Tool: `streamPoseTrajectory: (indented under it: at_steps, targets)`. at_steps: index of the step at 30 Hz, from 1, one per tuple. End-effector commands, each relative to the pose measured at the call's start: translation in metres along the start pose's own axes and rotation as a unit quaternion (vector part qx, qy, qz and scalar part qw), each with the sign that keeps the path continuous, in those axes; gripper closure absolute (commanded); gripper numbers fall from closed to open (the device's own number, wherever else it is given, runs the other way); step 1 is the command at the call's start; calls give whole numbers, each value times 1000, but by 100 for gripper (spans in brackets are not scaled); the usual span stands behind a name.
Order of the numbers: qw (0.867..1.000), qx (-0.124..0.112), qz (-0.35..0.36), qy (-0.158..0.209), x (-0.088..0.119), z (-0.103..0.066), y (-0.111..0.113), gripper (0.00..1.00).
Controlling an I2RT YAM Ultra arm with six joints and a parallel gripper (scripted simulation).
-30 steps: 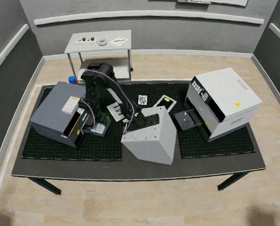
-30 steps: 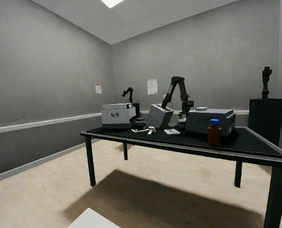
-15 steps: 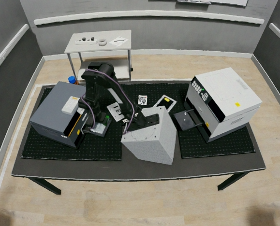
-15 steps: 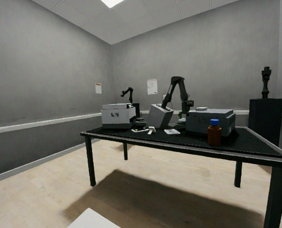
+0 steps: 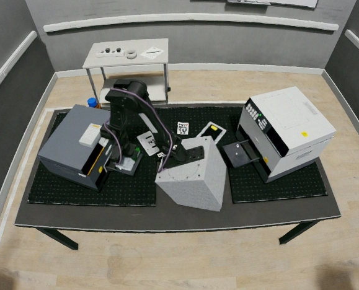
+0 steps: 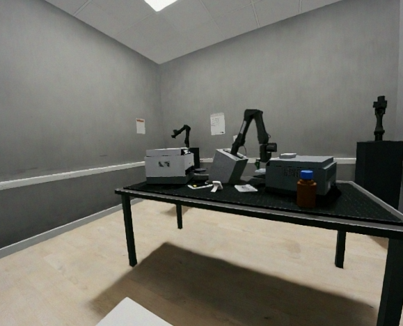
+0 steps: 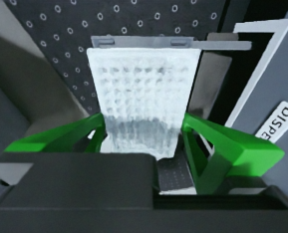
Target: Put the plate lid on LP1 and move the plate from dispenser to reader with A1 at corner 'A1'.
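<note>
Fingers [image 5: 137,149] [image 6: 257,164] stand wide, flanking the plate [image 5: 125,163] [image 6: 260,171] [image 7: 144,87]; grip cannot be determined. Dispenser [image 5: 70,134] [image 6: 299,171] [image 7: 284,149]: just beside the fingers.
</note>
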State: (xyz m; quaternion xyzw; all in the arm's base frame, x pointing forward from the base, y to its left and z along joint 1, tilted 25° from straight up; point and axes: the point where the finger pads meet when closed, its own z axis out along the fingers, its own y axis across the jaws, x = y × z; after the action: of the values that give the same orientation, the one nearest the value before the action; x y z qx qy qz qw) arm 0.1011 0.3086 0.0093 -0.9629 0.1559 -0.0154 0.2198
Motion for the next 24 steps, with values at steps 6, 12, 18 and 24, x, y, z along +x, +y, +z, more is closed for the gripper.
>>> streamPoseTrajectory:
  at_steps: [6,12,18,24]
  targets:
    - [1000,17,-5,-6,-3,-16,-15,14]
    - [1000,7,-3,-5,-1,-24,-9,14]
    - [1000,1,0,-4,0,-32,-8,14]
    - [1000,9,1,-3,1,-38,-11,14]
